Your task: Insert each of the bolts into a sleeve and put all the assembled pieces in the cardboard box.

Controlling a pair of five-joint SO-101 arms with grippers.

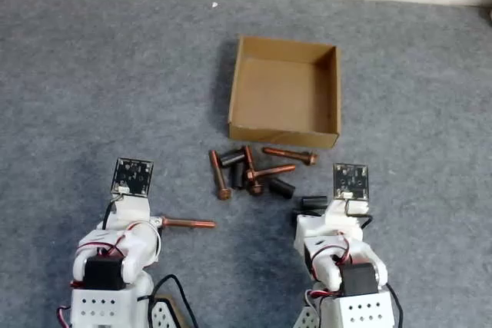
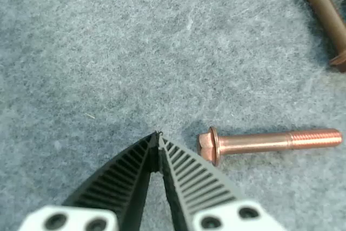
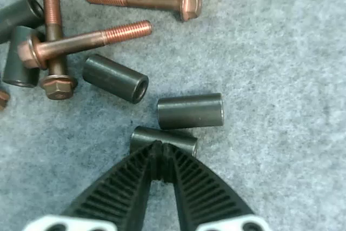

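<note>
We are seeing the left gripper clenched empty beside a bolt, and the right gripper clenched, seemingly touching a sleeve.

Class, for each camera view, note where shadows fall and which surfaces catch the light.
High view: the cardboard box casts a soft shadow on the carpet beside its left wall. Left wrist view: the bolt carries a pale highlight along its shank. Right wrist view: the dark sleeve shows only a dull sheen.
</note>
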